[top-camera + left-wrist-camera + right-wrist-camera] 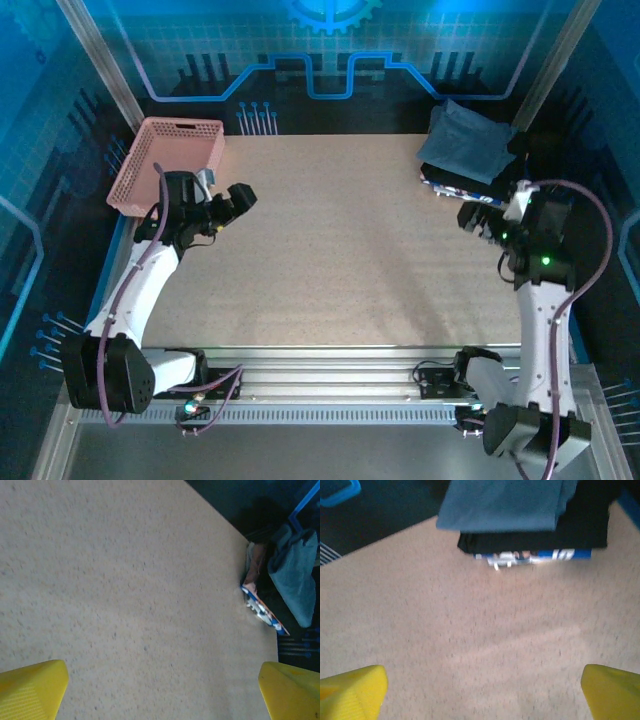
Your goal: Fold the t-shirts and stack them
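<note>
The t-shirts sit piled just ahead of my empty, open right hand. My left hand, open too, is far across the bench.

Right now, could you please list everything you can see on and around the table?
table: one, beige speckled, spanning the workspace
basket: one, pink plastic lattice, far left corner
t-shirt: one visible, slate-blue, folded, top of the stack at the far right corner
dark layer: one, black, directly under the t-shirt; cannot tell what it is
printed item: one, blue and white, bottom of the stack; too blurred to identify
left arm: one, white and black, near left, reaching toward the basket, yellow-tipped jaws open and holding nothing
right arm: one, white and black, near right, just short of the stack, yellow-tipped jaws open and holding nothing
</note>
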Motion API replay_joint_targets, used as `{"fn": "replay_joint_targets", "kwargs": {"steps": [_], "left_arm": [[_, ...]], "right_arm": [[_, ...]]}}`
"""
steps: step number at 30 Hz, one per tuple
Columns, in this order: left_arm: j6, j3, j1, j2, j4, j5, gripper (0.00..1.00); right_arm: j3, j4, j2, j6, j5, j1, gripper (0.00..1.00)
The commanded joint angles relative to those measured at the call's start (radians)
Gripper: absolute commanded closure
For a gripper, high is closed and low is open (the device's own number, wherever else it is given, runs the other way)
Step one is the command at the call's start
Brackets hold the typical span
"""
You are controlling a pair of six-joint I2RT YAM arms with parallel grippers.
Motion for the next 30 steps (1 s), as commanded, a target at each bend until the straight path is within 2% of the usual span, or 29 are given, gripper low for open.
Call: {"fn": "replay_joint_targets", "kwargs": {"steps": [1,3,5,9,12,15,20,22,25,28,29,30], "left_arm": [[0.083,-0.042,0.019,-0.021,0.063,-0.142,0.01],[0.124,-0.069,0.034,-0.031,0.060,-0.252,0.01],[0.204,-0.141,0.047,-0.055,0.133,-0.352,0.01],[0.370,-0.306,0.058,-0.087,0.348,-0.427,0.01],[0.432,-0.440,0.066,-0.110,0.555,-0.480,0.01],[0.472,-0.543,0.075,-0.098,0.744,-0.478,0.01],[0.466,-0.626,0.088,0.016,1.000,-0.463,0.01],[0.437,-0.638,0.096,0.082,1.070,-0.440,0.01],[0.457,-0.686,0.092,0.201,1.285,-0.361,0.01],[0.501,-0.660,0.067,0.268,1.288,-0.323,0.01],[0.511,-0.670,0.056,0.338,1.396,-0.344,0.01],[0.514,-0.674,0.054,0.373,1.460,-0.359,0.01]], "right_arm": [[-0.167,0.047,-0.029,0.049,-0.006,0.004,0.00],[-0.297,0.160,-0.056,0.051,0.035,0.005,0.00],[-0.392,0.292,-0.074,0.013,0.068,0.018,0.00],[-0.508,0.555,-0.022,-0.008,0.148,0.048,0.00],[-0.538,0.722,0.066,-0.014,0.233,0.098,0.00],[-0.583,0.973,0.140,-0.065,0.281,0.169,0.00],[-0.597,1.226,0.304,-0.130,0.336,0.240,0.00],[-0.605,1.298,0.359,-0.124,0.350,0.244,0.00],[-0.631,1.422,0.447,-0.111,0.363,0.252,0.00],[-0.624,1.477,0.507,-0.173,0.394,0.310,0.00],[-0.598,1.451,0.540,-0.197,0.344,0.314,0.00],[-0.574,1.484,0.600,-0.210,0.372,0.329,0.00]]}}
